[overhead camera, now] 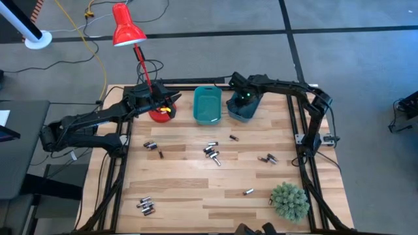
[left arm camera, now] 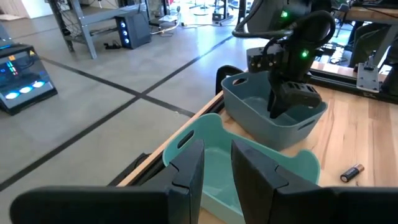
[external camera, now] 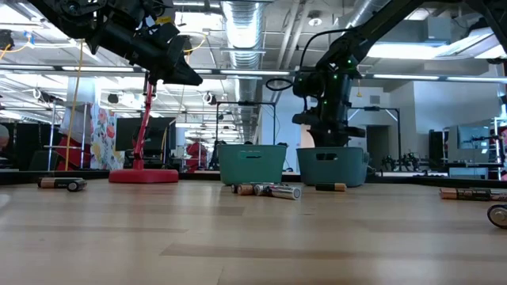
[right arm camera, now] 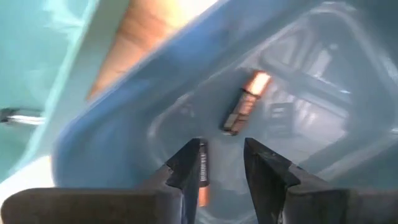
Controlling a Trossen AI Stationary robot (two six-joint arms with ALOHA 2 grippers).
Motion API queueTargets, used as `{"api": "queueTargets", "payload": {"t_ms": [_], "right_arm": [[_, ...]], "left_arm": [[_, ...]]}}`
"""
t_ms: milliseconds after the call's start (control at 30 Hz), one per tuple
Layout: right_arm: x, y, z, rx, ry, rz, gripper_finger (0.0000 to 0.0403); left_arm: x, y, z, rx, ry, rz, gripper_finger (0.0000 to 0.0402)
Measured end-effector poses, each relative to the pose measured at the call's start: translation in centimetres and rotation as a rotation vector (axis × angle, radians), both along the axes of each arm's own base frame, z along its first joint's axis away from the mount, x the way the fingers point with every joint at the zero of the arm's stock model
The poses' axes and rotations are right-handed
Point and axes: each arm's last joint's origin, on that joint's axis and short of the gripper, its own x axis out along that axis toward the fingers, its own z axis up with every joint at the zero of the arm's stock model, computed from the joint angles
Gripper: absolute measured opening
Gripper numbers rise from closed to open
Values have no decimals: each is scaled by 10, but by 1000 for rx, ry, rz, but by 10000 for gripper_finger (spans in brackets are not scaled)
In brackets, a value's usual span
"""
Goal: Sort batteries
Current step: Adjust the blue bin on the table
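The table (overhead camera: 196,189) is carrying two bins: the lighter teal bin (overhead camera: 207,105) and the darker bin (overhead camera: 243,109). The right gripper (overhead camera: 244,98) is hanging inside the darker bin, fingers parted and gripping nothing; one battery (right arm camera: 244,111) is lying just ahead of the fingertips, its long axis running away from them. The left gripper (left arm camera: 214,168) is hovering beside the lighter bin, fingers slightly apart and empty. The loose batteries (overhead camera: 211,153) are lying on the boards in six clusters, perhaps sixteen cells, well apart from both grippers.
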Motion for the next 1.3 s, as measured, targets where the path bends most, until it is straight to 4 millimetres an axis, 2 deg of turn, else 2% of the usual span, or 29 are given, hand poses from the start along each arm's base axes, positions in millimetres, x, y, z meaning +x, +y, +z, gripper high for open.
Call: {"api": "queueTargets", "payload": {"t_ms": [267, 533, 667, 967, 1133, 1300], "right_arm": [[5, 6, 5, 42, -67, 42, 138], [7, 20, 41, -47, -195, 83, 138], [8, 32, 49, -72, -190, 176, 138], [24, 63, 31, -43, -78, 411, 138], [28, 66, 24, -54, -37, 436, 128], [24, 66, 21, -33, 11, 446, 91]], "left_arm": [[0, 0, 0, 21, 14, -6, 77], [0, 0, 0, 21, 14, -6, 77], [0, 0, 0, 21, 14, -6, 77], [0, 0, 0, 14, 9, -4, 77], [0, 0, 0, 13, 8, -4, 77], [0, 0, 0, -10, -8, 1, 77]]}}
